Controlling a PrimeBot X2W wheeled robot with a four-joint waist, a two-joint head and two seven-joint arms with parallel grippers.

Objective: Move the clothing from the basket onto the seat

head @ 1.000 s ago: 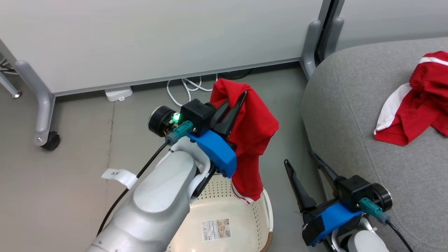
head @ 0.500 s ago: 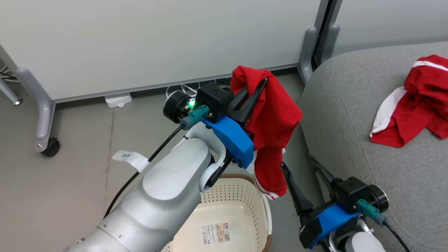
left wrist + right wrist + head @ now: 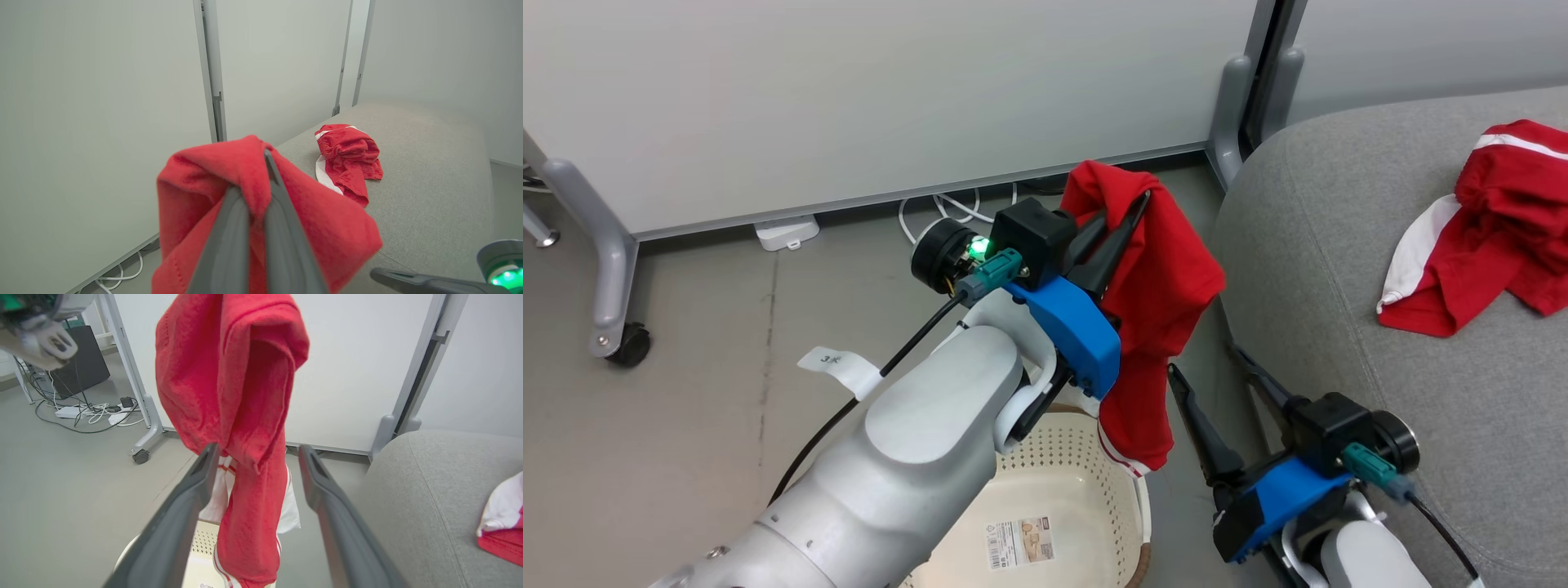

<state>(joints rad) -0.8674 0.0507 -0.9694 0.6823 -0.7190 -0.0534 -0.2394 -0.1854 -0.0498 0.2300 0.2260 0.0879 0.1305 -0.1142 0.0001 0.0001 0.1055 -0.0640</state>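
My left gripper (image 3: 1123, 214) is shut on a red garment of the clothing (image 3: 1164, 302), which hangs from its fingertips above the right rim of the cream basket (image 3: 1054, 490). Its white-striped hem dangles by that rim. In the left wrist view the fingers (image 3: 229, 228) pinch a fold of the garment (image 3: 192, 192). A second red and white garment (image 3: 1486, 237) lies crumpled on the grey seat (image 3: 1339, 245). My right gripper (image 3: 1205, 361) stands open beside the seat's edge; in the right wrist view the garment (image 3: 229, 375) hangs just beyond its spread fingers (image 3: 179, 522).
White partition panels (image 3: 890, 90) on grey wheeled feet (image 3: 609, 294) stand behind. White cables (image 3: 947, 208) and a power strip (image 3: 786, 232) lie on the floor at the panel's base. A label (image 3: 1019, 541) is stuck to the basket's bottom.
My left gripper has carried the red garment up and to the right, from over the basket toward the seat's edge. The head view has shifted a little. The right gripper stays open.
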